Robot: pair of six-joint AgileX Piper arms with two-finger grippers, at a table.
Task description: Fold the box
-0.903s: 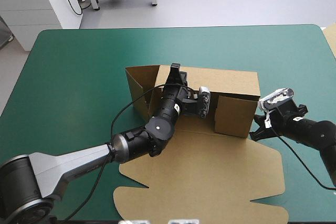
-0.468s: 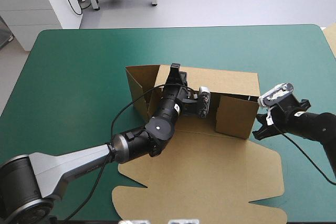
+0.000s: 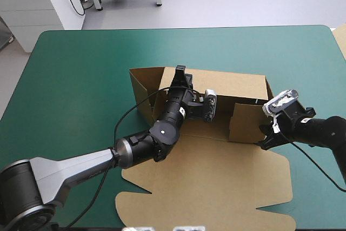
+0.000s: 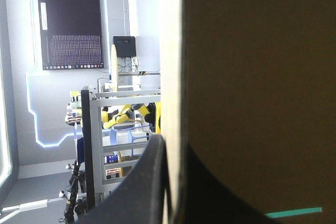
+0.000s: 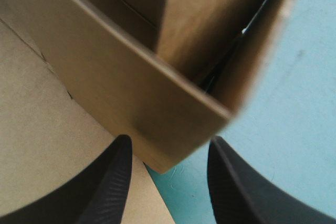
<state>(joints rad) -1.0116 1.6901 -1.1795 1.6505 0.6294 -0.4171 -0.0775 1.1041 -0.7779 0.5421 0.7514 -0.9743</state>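
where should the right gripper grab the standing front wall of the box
Grip the front wall at its right end corner, coming from the right side of the table, one finger on each face. It stands upright as a thin sheet, and that corner sits between the fingers of the open right gripper.

Your box [image 3: 216, 182] of brown board looks like paper pulp: matt, faintly fibrous, with a paler raw edge where the left wrist view meets it end-on. The teal-green cover [image 3: 81, 79] on the table is smooth and matt with a soft sheen, and you can see faint pale scratches in it by the box's corner. The right gripper [image 5: 169, 141] has black fingers [image 5: 113, 184] of what looks like matt plastic, finely ribbed. The left arm [image 3: 70, 169] wears a smooth, satin grey shell; its black joints shine.
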